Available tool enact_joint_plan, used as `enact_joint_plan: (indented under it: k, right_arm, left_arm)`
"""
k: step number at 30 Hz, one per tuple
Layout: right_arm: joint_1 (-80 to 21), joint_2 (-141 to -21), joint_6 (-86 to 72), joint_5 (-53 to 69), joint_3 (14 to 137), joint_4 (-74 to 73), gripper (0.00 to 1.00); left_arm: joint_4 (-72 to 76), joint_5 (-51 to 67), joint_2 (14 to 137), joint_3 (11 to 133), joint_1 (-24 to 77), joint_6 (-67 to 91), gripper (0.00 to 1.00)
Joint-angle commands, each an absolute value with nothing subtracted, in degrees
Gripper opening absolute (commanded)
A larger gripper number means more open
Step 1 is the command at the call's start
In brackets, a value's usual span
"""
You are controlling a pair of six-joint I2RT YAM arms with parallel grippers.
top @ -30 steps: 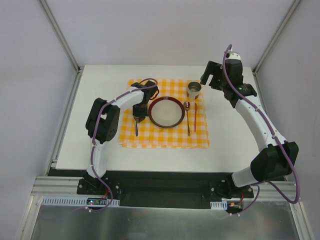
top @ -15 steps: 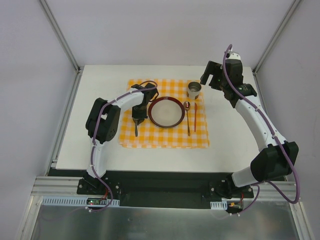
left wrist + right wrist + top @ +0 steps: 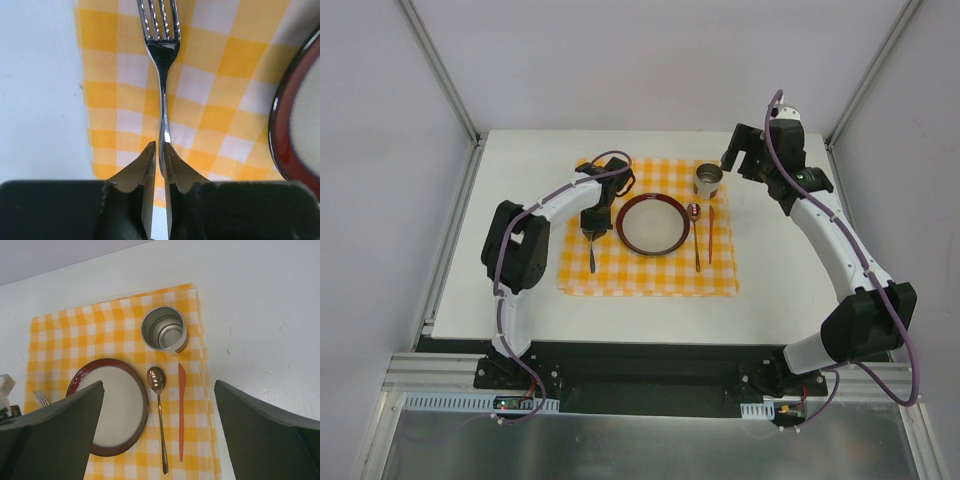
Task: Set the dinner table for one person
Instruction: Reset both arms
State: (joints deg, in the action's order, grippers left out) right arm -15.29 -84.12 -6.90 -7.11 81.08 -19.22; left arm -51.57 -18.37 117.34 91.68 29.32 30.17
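White surface (image 3: 770, 300) carried a checked cloth (image 3: 650, 275) toward its far edge, midway between the side edges. A red-rimmed plate (image 3: 651, 224) sat at the cloth's middle, with a spoon (image 3: 696, 240) and an orange knife (image 3: 710, 235) on its right and a metal cup (image 3: 709, 181) at the cloth's far right corner. My left pincer (image 3: 159, 146) pinched the handle of the fork (image 3: 162, 75), which lay close beside the plate's left rim. My right pincer (image 3: 735, 158) hung spread wide near the cup.

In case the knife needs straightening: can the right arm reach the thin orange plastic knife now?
Probably yes: the right gripper is open and empty, and the orange knife lies uncovered, apart from the silver metal spoon.
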Motion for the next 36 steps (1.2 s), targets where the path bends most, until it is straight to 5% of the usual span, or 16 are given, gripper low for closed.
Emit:
enact_joint_plan:
  k: [1, 19, 30, 36]
  right_arm:
    - [-14.9, -84.5, -3.6, -10.1, 82.6, -20.7, 0.96]
    - [-14.9, -74.3, 1.1, -27.0, 65.2, -21.0, 0.96]
    - [-14.9, -64.0, 0.3, -32.5, 51.0, -19.6, 0.96]
    - [-14.9, -64.2, -1.6, -30.9, 51.0, -20.3, 0.96]
  left_arm:
    - [-52.9, -22.1, 108.6, 93.7, 29.8, 29.4, 0.11]
    - [-51.4, -26.4, 86.9, 89.8, 29.8, 28.1, 0.38]
    - [-51.1, -30.5, 73.8, 80.9, 29.7, 28.6, 0.96]
    - [-50.9, -31.6, 68.2, 76.4, 29.6, 30.2, 0.99]
